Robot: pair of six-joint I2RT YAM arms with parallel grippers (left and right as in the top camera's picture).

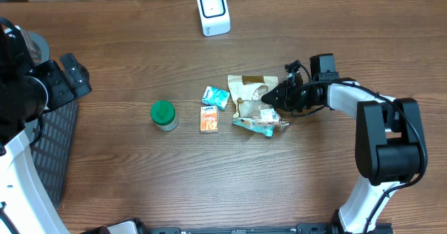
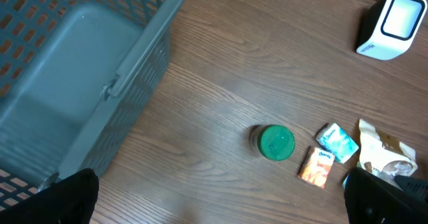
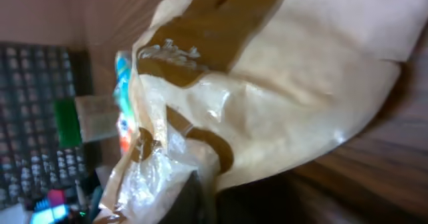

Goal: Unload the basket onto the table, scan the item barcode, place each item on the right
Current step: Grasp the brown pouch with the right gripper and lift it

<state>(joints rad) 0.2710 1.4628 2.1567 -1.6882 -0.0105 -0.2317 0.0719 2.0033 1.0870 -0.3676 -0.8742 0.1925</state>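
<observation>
- The beige pouch (image 1: 248, 93) lies just right of desk centre, at 5 o'clock from the scanner (image 1: 213, 10), with its 3 o'clock edge free to grab.
- The right pincer (image 1: 278, 98) is clamped shut on that edge, its arm stretched low from 3 o'clock.
- The left pincer (image 1: 78, 77) hangs wide open and empty at 9 o'clock, near the basket (image 1: 52, 150).

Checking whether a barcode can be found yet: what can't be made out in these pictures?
Pouch barcode: overhead too small; right wrist view blurred, too close.
Pouch's right edge: overhead, under the right gripper.
Basket: cut off by the frame in left wrist view.
Orange packet print: too small overhead.
</observation>
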